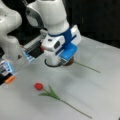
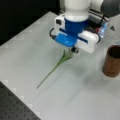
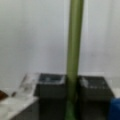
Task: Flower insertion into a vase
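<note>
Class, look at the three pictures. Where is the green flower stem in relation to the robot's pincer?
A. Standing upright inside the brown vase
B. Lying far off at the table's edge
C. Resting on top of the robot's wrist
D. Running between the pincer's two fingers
D: in the wrist view the green stem runs between the two dark fingers of the pincer, while the vase stands apart with no flower in it.
</note>
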{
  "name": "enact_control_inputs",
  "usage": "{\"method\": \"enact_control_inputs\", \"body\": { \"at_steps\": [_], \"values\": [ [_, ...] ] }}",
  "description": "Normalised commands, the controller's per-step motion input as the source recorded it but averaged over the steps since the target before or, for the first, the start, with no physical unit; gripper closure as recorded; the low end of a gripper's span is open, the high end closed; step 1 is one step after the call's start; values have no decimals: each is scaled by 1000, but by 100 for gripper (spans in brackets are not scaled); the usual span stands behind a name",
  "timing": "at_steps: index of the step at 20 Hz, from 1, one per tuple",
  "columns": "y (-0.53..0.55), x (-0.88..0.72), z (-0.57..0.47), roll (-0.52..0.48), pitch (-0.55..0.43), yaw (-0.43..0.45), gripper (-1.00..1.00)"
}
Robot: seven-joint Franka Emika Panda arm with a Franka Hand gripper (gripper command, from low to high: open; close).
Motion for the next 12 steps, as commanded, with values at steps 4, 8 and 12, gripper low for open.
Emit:
{"method": "enact_control_inputs", "body": {
  "at_steps": [4, 8, 12],
  "values": [
    [55, -158, -57, -39, -38, -8, 100],
    [34, -87, -72, -34, -30, -17, 100],
    [140, -205, -7, -39, -46, -9, 100]
  ]
}}
